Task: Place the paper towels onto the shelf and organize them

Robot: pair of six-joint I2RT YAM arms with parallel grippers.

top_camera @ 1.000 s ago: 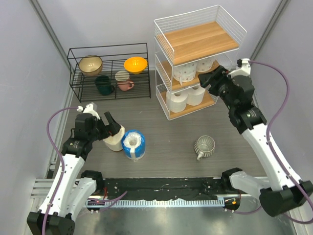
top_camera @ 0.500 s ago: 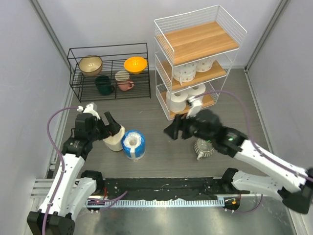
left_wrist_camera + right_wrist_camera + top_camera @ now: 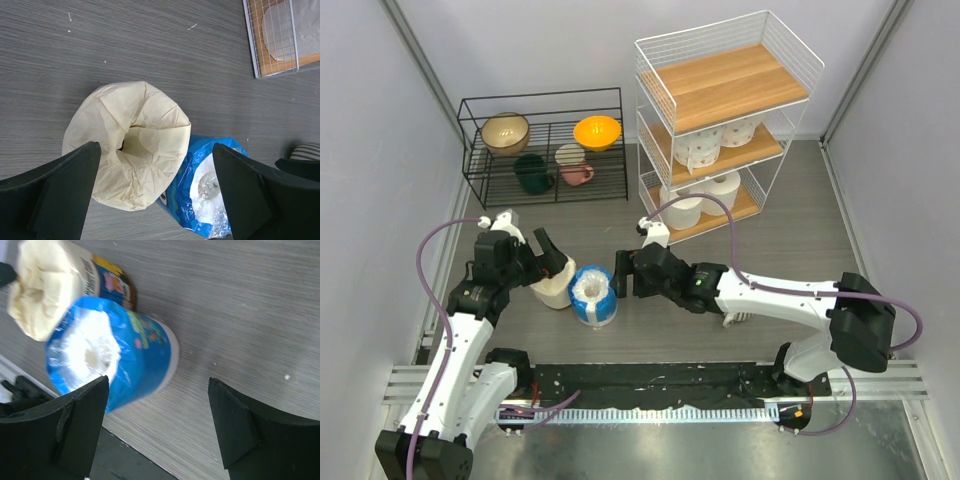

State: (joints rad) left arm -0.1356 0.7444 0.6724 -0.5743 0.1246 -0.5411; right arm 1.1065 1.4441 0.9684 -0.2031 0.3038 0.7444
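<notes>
1. Shelf [image 3: 725,90] stands at the back right. Four white rolls [image 3: 682,208] sit on its middle and lower boards, and the top board is bare.
2. Blue-wrapped roll [image 3: 592,294] and cream roll [image 3: 552,285] stand upright on the table [image 3: 770,250], close side by side and well apart from the shelf.
3. Right gripper [image 3: 618,274] faces the blue-wrapped roll with jaws wide and holds nothing. Judged step: the reach for this roll.
4. Left gripper [image 3: 152,195] is above the cream roll with jaws wide; whether it touches cannot be told.
5. Next move calls for centring the right jaws on the roll and closing without nudging its neighbour.
</notes>
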